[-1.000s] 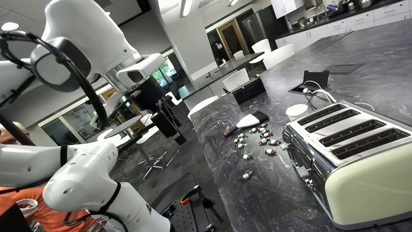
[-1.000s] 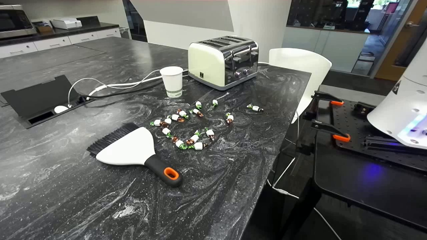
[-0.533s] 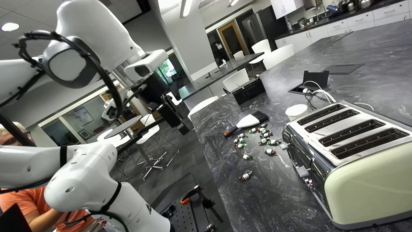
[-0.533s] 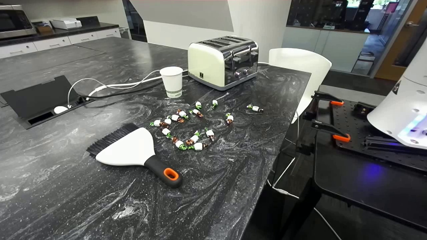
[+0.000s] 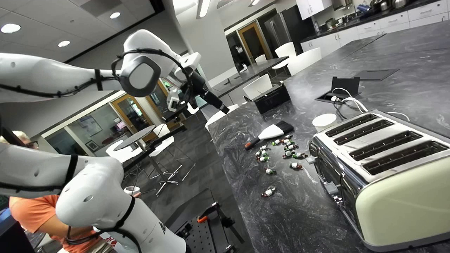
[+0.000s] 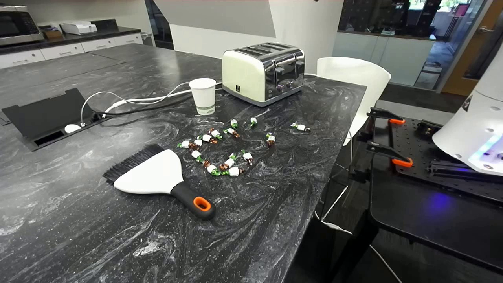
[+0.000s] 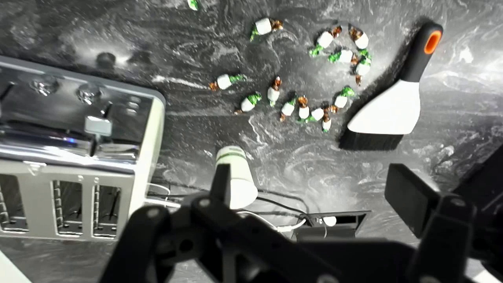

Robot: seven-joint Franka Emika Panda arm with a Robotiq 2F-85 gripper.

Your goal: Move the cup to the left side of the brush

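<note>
We judge that we are at the approach: our pincer (image 7: pixel 310 188) is spread wide, holding nothing, aimed at the bench (image 6: pixel 251 236). The white paper cup (image 6: pixel 203 97) stands upright near the four-slot toaster (image 6: pixel 243 76), with wrapped candies (image 6: pixel 206 138) between it and the hand brush (image 6: pixel 153 173). In the wrist view one side of the pincer partly hides the cup, so next, we think, we should line up until the gap straddles it, then move in before clenching.
</note>
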